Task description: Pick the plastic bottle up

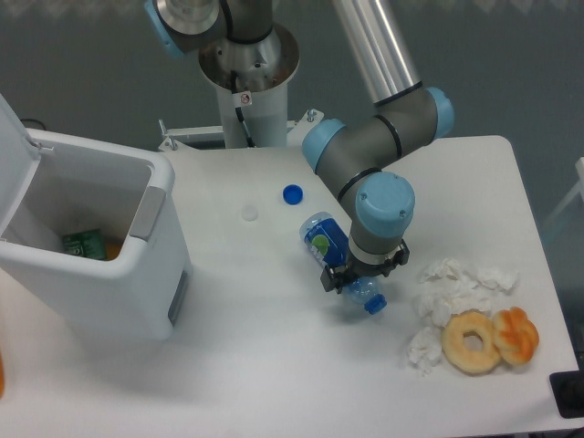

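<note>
Fixed camera, looking down on the bench: the gripper point(362, 276) is low over the bottle point(339, 263), its black fingers either side of the bottle's shoulder. They are still open around it, though whether the pads touch it I can't tell from here. The bottle lies tilted near the middle of the bench, a little toward the right edge, base to the back, blue neck ring to the front. I'd call this the grasp step, lift not yet made. Next move, by my reading: a firm squeeze, then straight up, because thin clear plastic dents and a round body can roll out.

The bottle is crinkly and see-through with a glossy blue label. A loose blue cap point(292, 193) sits apart toward the back. Crumpled tissues point(456, 283) and two doughnuts point(488, 339) lie by the front right corner. A smooth white bin point(137, 274) stands at the left edge.
</note>
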Action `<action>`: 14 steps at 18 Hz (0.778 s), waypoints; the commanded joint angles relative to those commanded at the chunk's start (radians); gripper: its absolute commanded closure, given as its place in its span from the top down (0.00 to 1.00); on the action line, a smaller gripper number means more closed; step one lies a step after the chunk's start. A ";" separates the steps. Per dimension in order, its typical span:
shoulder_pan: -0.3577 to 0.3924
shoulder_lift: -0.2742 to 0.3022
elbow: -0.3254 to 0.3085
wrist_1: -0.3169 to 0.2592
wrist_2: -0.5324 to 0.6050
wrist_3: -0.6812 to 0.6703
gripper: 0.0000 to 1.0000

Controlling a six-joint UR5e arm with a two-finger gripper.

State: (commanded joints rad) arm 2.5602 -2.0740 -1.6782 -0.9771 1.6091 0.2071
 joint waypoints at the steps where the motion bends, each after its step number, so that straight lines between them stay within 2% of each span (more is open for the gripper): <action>1: -0.002 0.000 -0.002 -0.002 0.000 0.000 1.00; 14: -0.006 0.003 -0.023 -0.003 0.008 0.002 1.00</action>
State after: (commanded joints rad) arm 2.5541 -2.0709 -1.7012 -0.9802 1.6168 0.2086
